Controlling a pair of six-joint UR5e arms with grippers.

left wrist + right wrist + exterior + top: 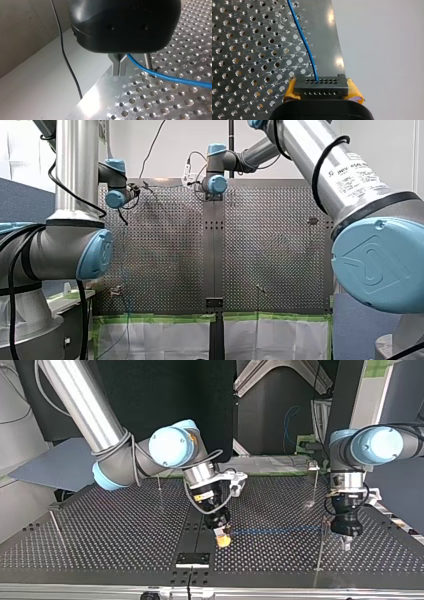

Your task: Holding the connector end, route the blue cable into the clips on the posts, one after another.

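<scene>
Blue cable (175, 78) is pinched in closed left gripper (119, 68); connector (321, 85) is clamped by right gripper (322, 89). Cable is strung betw. them.

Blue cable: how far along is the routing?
Done: my right gripper clamps the connector. In hand: the blue cable stretches from it to my left gripper, shut beside a post. Left: no clip visibly holds the cable yet, so apparently every post.

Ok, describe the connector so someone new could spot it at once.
Find the perforated table, then my right gripper over its middle. Between its yellow pads sits the connector: a small black block with rows of holes, the only thing there with the blue cable leaving it.
</scene>
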